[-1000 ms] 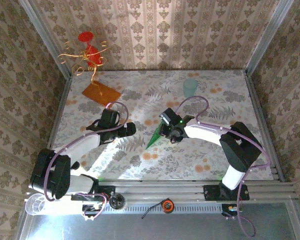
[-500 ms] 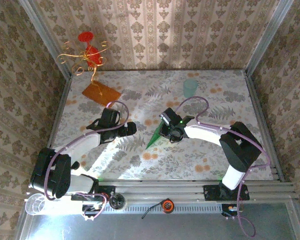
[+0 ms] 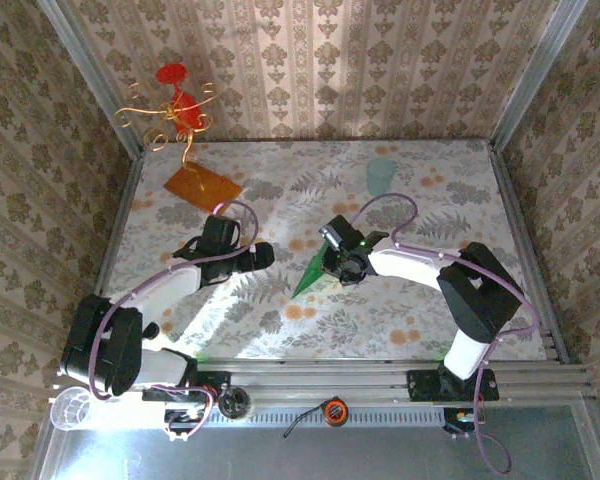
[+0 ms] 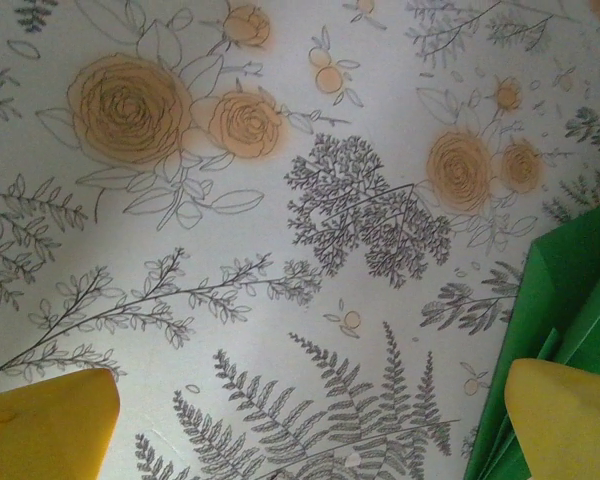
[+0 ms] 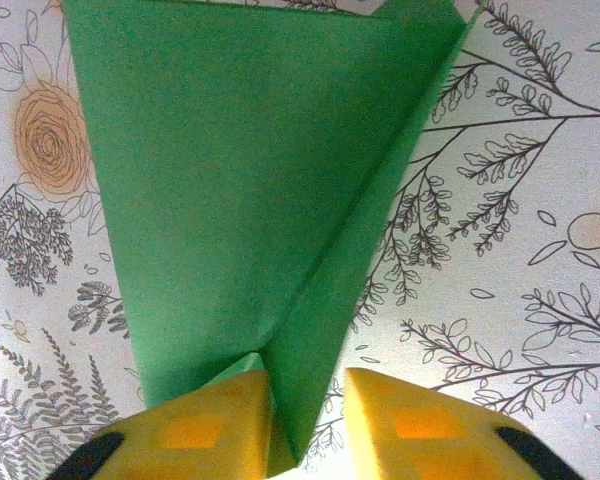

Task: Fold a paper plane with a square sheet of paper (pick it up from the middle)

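The green paper plane (image 3: 308,272) lies on the flower-patterned table (image 3: 280,330), its point toward the near left. In the right wrist view the plane (image 5: 240,180) spreads as a wide wedge with its centre fold standing up between my yellow fingers (image 5: 210,420). My right gripper (image 3: 336,264) (image 5: 307,390) is narrowed round that fold; the left pad touches the paper and a small gap stays at the right pad. My left gripper (image 3: 263,256) (image 4: 305,425) hovers wide open just left of the plane, whose edge (image 4: 570,280) shows by its right finger.
An orange-brown board (image 3: 202,185) lies at the back left under a gold wire ornament with red parts (image 3: 177,110). A pale teal cup (image 3: 381,175) stands at the back right. A tape measure (image 3: 335,410) and a clear cup (image 3: 70,408) rest on the near rail.
My right gripper's jaws have drawn closer together round the plane's centre fold. Both arms and the plane stay almost where they were.
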Robot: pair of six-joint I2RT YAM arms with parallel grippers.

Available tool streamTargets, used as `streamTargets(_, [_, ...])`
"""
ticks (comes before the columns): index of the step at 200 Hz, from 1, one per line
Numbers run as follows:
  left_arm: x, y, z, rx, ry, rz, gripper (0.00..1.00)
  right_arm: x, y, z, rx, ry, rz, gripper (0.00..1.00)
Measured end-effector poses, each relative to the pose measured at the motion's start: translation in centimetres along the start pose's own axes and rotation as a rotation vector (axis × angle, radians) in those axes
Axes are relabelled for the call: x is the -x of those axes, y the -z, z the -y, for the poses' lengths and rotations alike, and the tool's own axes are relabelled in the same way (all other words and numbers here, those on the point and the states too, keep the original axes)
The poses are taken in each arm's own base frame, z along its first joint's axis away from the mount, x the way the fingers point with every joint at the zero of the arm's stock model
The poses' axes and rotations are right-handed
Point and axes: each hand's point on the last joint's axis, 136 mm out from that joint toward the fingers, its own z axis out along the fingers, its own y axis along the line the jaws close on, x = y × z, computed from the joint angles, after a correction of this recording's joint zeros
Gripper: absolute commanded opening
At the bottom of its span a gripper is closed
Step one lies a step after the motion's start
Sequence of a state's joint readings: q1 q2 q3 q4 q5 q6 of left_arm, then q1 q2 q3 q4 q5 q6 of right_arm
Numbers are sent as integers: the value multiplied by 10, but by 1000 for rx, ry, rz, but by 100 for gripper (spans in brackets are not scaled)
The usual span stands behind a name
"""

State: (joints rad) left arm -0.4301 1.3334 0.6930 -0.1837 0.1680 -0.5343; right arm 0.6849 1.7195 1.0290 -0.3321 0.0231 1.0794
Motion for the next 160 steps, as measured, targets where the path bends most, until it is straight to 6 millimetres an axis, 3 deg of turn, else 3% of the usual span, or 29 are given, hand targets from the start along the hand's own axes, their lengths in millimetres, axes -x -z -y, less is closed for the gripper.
streamTargets(54, [9, 1, 7, -34, 20, 33, 100, 0, -3, 6, -1, 2, 4, 8])
streamTargets(81, [18, 6, 3, -42, 54, 64, 100, 9, 12, -2, 34, 37, 37, 8])
streamTargets(119, [29, 16, -8, -51, 114, 114, 100, 24, 50, -34, 187, 144, 102, 8])
streamTargets(160, [38, 28, -9, -66, 131, 157, 100, 20, 66, -72, 380, 241, 60, 9])
